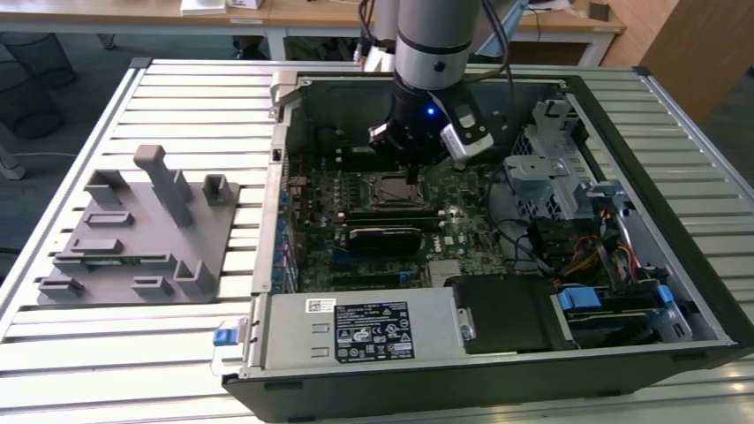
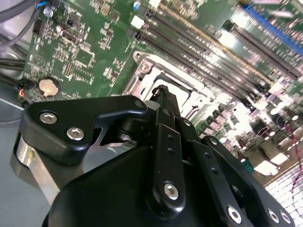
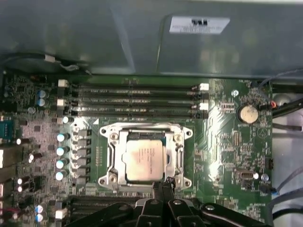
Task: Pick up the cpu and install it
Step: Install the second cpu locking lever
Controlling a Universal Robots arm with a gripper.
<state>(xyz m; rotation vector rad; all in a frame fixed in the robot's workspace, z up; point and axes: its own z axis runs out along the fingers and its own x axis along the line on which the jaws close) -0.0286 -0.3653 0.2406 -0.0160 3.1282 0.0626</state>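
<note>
Inside the socket sits the cpu, partly hidden by the narrow, empty claw.

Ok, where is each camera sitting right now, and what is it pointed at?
Exterior view: off the arm, looking down on the open computer case; the arm and gripper show above the motherboard.
First wrist view: on the arm, facing the cpu lying in its socket; gripper links show.
Second wrist view: on the arm, looking past the gripper at the socket.
Both wrist views share the socket.
</note>
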